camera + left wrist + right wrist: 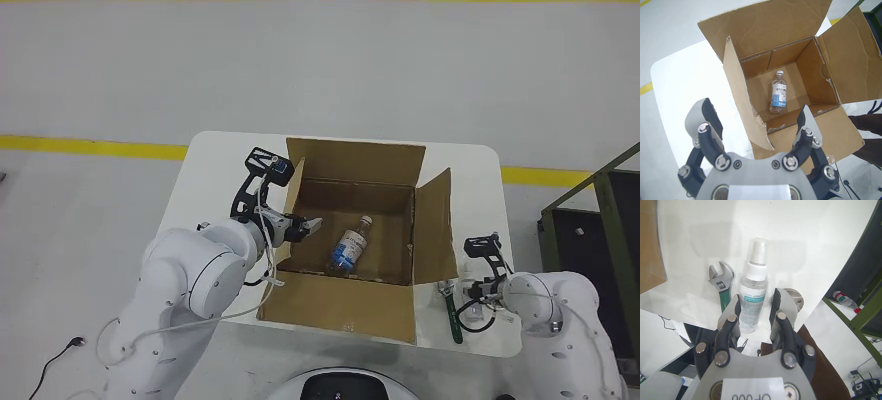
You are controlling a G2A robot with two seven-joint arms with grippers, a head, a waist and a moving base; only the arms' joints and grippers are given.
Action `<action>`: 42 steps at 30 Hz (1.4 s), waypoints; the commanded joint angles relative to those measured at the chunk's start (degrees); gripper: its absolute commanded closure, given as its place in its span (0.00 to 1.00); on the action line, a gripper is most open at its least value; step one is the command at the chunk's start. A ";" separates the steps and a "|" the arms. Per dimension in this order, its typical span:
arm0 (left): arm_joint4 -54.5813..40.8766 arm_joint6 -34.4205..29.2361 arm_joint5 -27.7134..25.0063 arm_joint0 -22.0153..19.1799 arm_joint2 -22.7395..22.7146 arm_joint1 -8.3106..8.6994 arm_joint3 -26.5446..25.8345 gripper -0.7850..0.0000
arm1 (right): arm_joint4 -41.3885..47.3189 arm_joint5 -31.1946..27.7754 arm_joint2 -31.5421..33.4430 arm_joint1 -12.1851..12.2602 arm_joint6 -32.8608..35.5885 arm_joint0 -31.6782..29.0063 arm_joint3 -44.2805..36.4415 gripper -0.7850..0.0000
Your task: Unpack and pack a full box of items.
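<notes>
Centre of the top view: the brown cardboard box [340, 300] [791, 28] sits on the white rounded table [230, 170] with all its flaps folded out. One item lies on its floor, a clear plastic bottle with a white cap and a blue-and-white label [350, 248] [779, 94]. It is on its side in the middle of the box, cap toward the far wall, touching none of the walls.

The left gripper [306, 228] [756, 106] hangs at the box's left wall, left of centre in the top view, above the raised flap there. Its fingers are spread wide and carry nothing. It is well above the bottle and apart from it.

Over to the lower right of the top view, just off the box's right flap. The right gripper [757, 296] is low over the table's near edge, fingers parted and straddling a clear spray bottle with a white nozzle under a transparent cap [753, 291] [476, 312]. One pad [737, 308] sits close against the label, while the other stands off with a gap, so it is not clamped.

Just beside the spray bottle lies an adjustable wrench with a silver head and green handle [722, 283] [452, 312], parallel to it. On the bottle's other side is a round silver metal flange [797, 299], partly hidden behind a finger.
</notes>
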 commanded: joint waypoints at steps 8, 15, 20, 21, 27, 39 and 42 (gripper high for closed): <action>0.00 0.00 0.00 0.00 0.00 0.00 0.00 0.00 | -0.53 2.07 -1.92 0.26 -1.32 0.67 2.84 0.52; 0.00 0.00 0.00 0.00 0.00 0.00 0.00 0.00 | -0.34 2.49 -3.06 0.53 -1.46 1.12 3.78 0.51; 0.00 0.00 0.00 0.00 0.00 0.00 0.00 0.00 | -0.28 2.55 -3.67 0.72 -1.35 1.46 4.56 0.52; 0.00 0.00 0.00 0.00 0.00 0.00 0.00 0.00 | -0.25 2.60 -3.79 0.75 -1.40 1.53 4.77 0.52; 0.00 0.00 0.00 0.00 0.00 0.00 0.00 0.00 | 0.27 2.58 -4.14 1.02 -1.39 1.85 5.37 0.74; 0.00 0.00 0.00 0.00 0.00 0.00 0.00 0.00 | 7.80 2.42 1.19 1.90 -0.16 -0.19 -3.77 1.00; 0.00 0.00 0.00 0.00 0.00 0.00 0.00 0.00 | 10.71 2.56 4.64 2.26 0.60 -1.61 -9.97 1.00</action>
